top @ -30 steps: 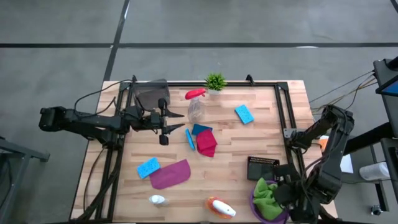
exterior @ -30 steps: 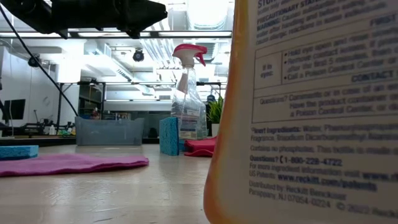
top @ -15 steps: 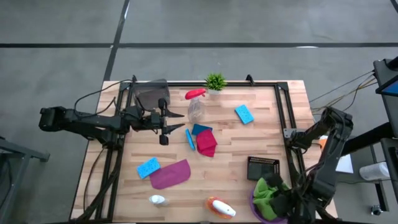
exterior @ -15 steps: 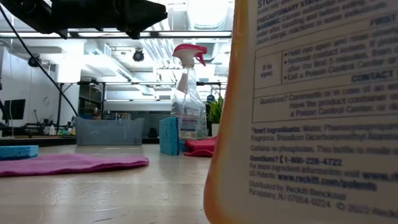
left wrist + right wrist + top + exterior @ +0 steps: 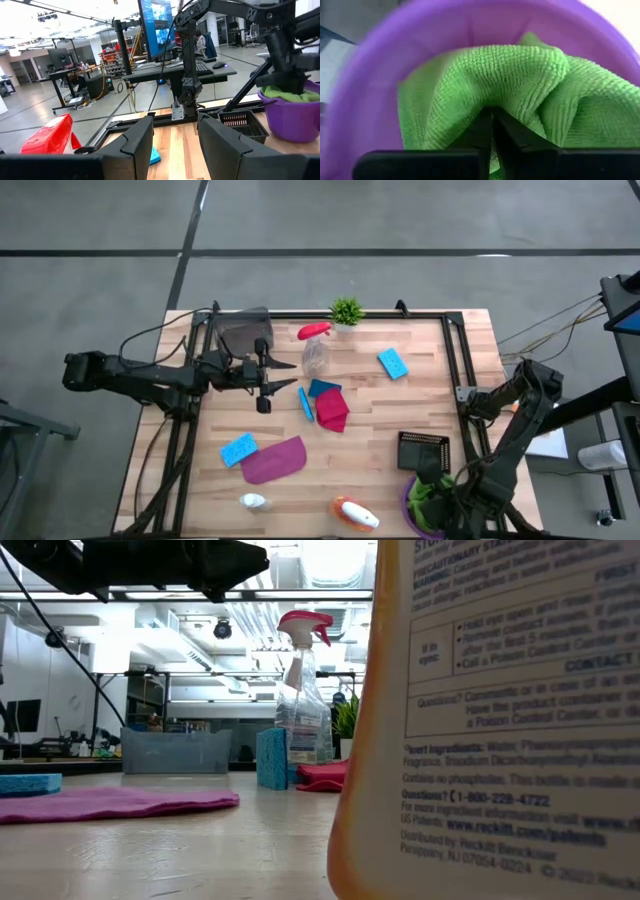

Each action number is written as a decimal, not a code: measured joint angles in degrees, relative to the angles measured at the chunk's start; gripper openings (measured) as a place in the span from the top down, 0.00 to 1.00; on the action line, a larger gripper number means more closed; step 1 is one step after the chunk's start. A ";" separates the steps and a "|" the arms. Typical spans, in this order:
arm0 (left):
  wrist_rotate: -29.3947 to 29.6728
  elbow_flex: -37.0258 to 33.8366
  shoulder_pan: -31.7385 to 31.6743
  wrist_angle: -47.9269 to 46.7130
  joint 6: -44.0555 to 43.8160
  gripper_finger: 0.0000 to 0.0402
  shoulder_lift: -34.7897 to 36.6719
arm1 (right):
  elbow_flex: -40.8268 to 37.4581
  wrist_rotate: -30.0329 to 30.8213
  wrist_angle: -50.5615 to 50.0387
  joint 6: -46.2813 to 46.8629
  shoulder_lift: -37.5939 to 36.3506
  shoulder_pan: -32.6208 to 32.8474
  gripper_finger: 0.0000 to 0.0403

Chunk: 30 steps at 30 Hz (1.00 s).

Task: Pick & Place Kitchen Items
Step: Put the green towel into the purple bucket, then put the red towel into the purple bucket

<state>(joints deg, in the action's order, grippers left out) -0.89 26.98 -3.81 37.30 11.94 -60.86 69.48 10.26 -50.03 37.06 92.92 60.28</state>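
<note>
Right gripper (image 5: pixel 491 131) has sunk, pinching green cloth (image 5: pixel 530 85) inside purple bowl (image 5: pixel 365 95)

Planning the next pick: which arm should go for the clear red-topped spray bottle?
Left, probably. The left end effector hangs open just beside the spray bottle. The right end effector is across the table, shut on the green cloth in the purple bowl.

the green cloth (image 5: pixel 530 85) is matt, looped microfibre, rough-napped, bunched inside a smooth, slightly glossy purple plastic bowl (image 5: pixel 365 100). the table (image 5: pixel 420 395) beside the bowl is pale planked wood, matt. the magenta cloth (image 5: pixel 120 802) looks soft and flat; the red-topped bottle (image 5: pixel 303 710) is clear shiny plastic.
</note>
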 joint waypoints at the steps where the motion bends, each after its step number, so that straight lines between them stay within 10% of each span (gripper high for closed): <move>1: 0.00 0.00 0.00 0.01 0.00 0.61 0.00 | -0.24 -0.42 0.09 -0.02 0.40 -0.17 0.96; 30: 0.00 0.00 -0.02 0.02 0.04 0.61 0.00 | 0.74 3.40 -2.46 6.37 -4.92 -0.91 0.95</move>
<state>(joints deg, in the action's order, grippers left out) -0.89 26.98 -3.84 37.32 11.99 -60.86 70.22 13.66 -52.49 43.44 88.00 59.37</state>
